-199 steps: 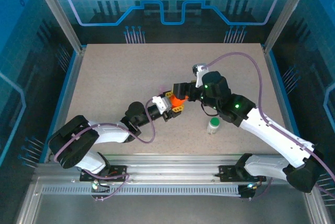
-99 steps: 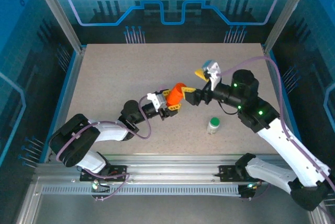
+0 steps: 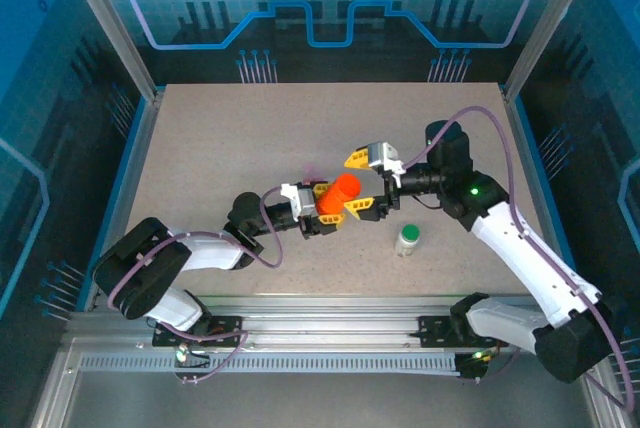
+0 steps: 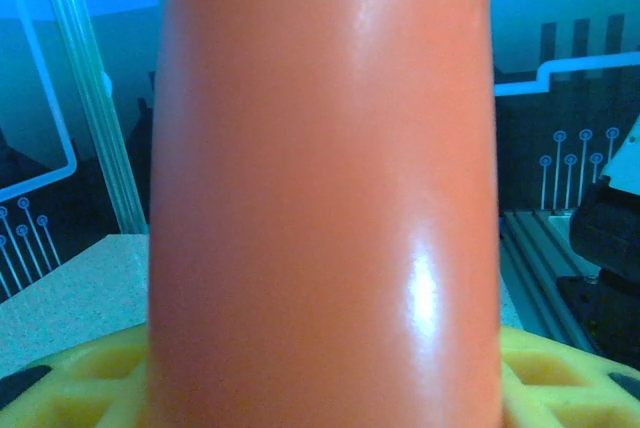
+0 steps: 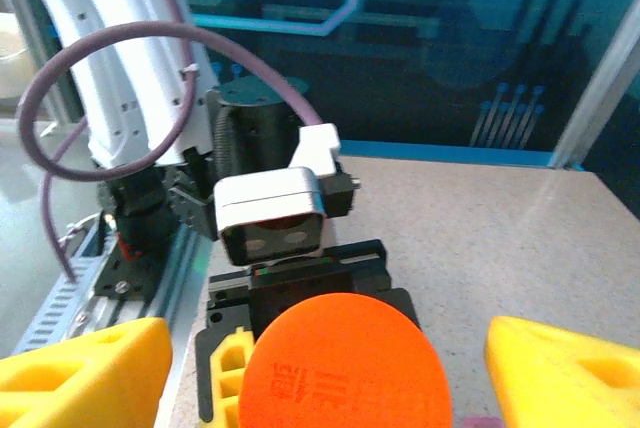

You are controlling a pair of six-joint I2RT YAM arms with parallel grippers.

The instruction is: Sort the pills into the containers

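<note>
My left gripper (image 3: 335, 206) is shut on an orange pill bottle (image 3: 343, 191), held mid-table with its cap pointing right. In the left wrist view the bottle (image 4: 320, 198) rises between my yellow fingers (image 4: 60, 388). My right gripper (image 3: 361, 185) faces the bottle's top and is open. Its yellow fingertips (image 5: 80, 373) stand either side of the orange cap (image 5: 345, 368) with gaps on both sides. A small pink sliver (image 5: 470, 420), perhaps the containers, shows below the cap. The pills are out of view.
A small white bottle with a green cap (image 3: 407, 239) stands on the table just right of and nearer than both grippers. The left arm's wrist camera (image 5: 272, 213) sits directly behind the orange bottle. Metal posts and blue walls ring the table (image 3: 200, 148).
My right gripper drew back from over the bottle, swung round and now straddles its cap, jaws slightly narrower. The left gripper shifted the bottle a little nearer.
</note>
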